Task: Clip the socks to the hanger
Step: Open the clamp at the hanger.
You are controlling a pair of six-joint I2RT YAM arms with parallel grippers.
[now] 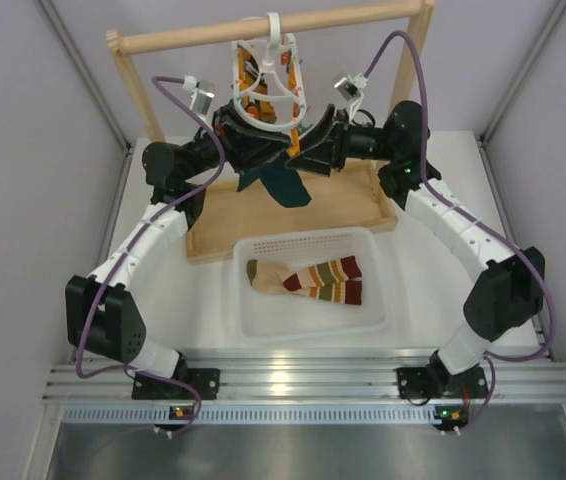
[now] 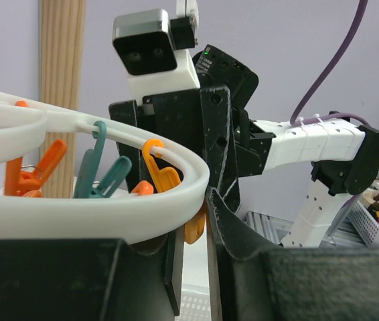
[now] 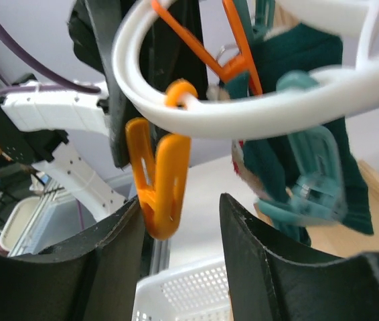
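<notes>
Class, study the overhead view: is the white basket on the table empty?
No, the striped socks lie inside the white basket.

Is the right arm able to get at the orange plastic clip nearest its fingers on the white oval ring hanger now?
Probably yes. The orange plastic clip hangs free from the white oval ring hanger, right between the open right fingers, with nothing in front of it.

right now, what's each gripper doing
left gripper: fingers nearly together at the hanger, grip cannot be told
right gripper: open, orange clip hanging at the gap between its fingers
</notes>
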